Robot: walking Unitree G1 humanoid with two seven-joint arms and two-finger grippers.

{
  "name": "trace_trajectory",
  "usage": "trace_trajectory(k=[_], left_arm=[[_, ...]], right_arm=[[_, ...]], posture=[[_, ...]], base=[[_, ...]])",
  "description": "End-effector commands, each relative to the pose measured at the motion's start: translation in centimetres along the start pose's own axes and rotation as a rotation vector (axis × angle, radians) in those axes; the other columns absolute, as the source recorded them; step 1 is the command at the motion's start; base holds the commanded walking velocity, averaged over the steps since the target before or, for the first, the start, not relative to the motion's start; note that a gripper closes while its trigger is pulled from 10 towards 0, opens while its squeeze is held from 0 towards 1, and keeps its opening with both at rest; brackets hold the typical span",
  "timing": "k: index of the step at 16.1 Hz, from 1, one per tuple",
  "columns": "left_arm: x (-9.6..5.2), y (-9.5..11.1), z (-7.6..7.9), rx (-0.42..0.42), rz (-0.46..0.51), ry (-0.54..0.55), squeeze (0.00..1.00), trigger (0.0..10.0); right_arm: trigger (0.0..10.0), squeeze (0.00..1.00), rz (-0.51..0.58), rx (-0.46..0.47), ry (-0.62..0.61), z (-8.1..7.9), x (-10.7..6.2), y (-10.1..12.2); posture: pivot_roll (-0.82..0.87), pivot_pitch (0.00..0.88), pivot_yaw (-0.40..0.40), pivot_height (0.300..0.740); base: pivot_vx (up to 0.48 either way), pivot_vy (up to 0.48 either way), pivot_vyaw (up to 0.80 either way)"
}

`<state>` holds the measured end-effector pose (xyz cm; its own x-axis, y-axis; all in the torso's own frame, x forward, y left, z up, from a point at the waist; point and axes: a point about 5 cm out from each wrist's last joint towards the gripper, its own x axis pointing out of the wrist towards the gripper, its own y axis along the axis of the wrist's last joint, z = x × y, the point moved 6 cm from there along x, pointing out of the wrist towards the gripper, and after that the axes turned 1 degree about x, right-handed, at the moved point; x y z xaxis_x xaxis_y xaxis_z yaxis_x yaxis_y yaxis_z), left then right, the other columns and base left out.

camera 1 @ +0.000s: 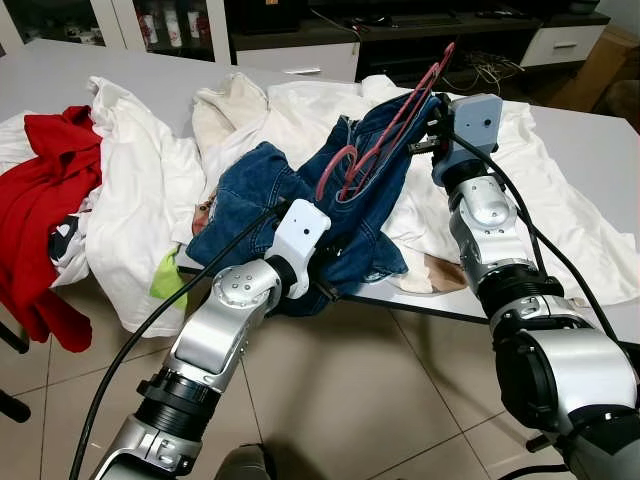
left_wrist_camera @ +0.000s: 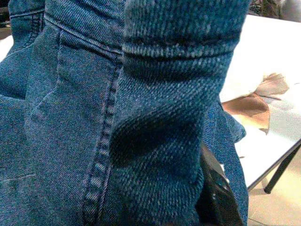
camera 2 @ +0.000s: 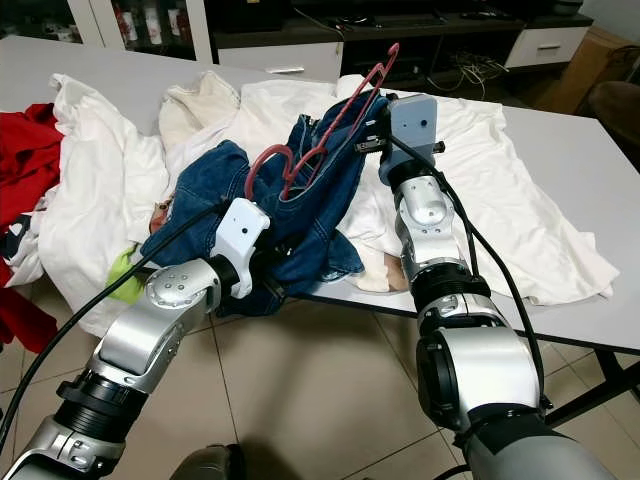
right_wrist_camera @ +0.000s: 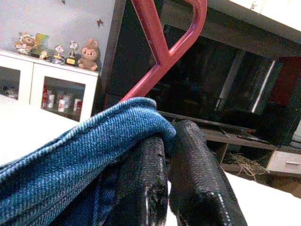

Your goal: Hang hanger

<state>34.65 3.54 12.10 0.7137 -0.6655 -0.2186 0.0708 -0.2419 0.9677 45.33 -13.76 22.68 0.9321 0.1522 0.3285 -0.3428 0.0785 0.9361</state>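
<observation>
No text, label, brand or number can be read anywhere in these pictures. The small bottles [right_wrist_camera: 60, 101] behind the glass of the white cabinet [right_wrist_camera: 84, 92] seem to carry labels, but they are too small and blurred to make out. The figurines [right_wrist_camera: 56, 49] on top of that cabinet bear no legible marking. The denim jeans [left_wrist_camera: 117, 122] seen close up show stitching and seams, with no tag or brand patch. The red garment [camera 1: 50, 190] has a dark and white print at its edge, perhaps a graphic, unreadable.
</observation>
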Motion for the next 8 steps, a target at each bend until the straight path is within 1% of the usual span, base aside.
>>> trace_trajectory(k=[1,8], left_arm=[[-2.48,-9.93,0.55,-0.122,-0.364,0.004,0.0,10.0],[-2.48,-9.93,0.55,-0.122,-0.364,0.004,0.0,10.0]], right_arm=[[10.0,0.0,0.359,0.05,-0.212,6.01,1.44,10.42],[10.0,0.0,0.359,0.05,-0.212,6.01,1.44,10.42]], posture=[[0.12,0.0,-0.015,0.74],[0.12,0.0,-0.015,0.74]], base=[[0.0,0.0,0.0],[0.0,0.0,0.0]])
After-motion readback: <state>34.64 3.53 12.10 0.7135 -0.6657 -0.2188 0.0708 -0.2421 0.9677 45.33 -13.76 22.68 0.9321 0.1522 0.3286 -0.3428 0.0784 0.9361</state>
